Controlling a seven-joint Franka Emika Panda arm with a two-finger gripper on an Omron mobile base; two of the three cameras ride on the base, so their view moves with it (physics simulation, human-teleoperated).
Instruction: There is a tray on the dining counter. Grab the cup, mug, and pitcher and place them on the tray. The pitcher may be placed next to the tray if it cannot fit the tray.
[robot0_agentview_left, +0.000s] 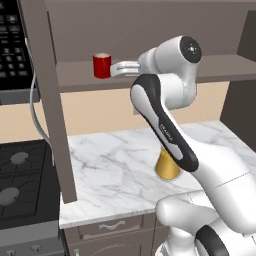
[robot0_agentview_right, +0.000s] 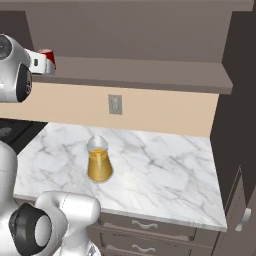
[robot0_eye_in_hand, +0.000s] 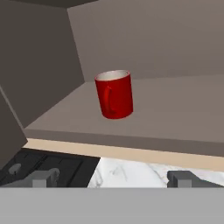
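The red mug (robot0_agentview_left: 102, 65) stands upright on a grey-brown wall shelf (robot0_agentview_left: 220, 69), its handle facing the hand camera (robot0_eye_in_hand: 114, 94). My gripper (robot0_agentview_left: 116, 69) is open at shelf height just right of the mug, a small gap short of it; in the hand view the mug sits ahead of the gripper (robot0_eye_in_hand: 114, 178), outside its fingers. In the right base view the mug (robot0_agentview_right: 50, 56) peeks out behind the hand. The pitcher (robot0_agentview_right: 99, 162) of orange liquid stands on the short marble top (robot0_agentview_right: 165, 170), partly hidden by my arm in the left base view (robot0_agentview_left: 166, 169). Tray, cup and dining counter are out of view.
A vertical cabinet post (robot0_agentview_left: 50, 100) stands left of the mug's shelf bay. A stove (robot0_agentview_left: 20, 175) and a microwave (robot0_agentview_left: 12, 45) lie further left. A wall outlet (robot0_agentview_right: 115, 104) sits above the marble top. A tall dark cabinet (robot0_agentview_right: 240, 125) bounds the right.
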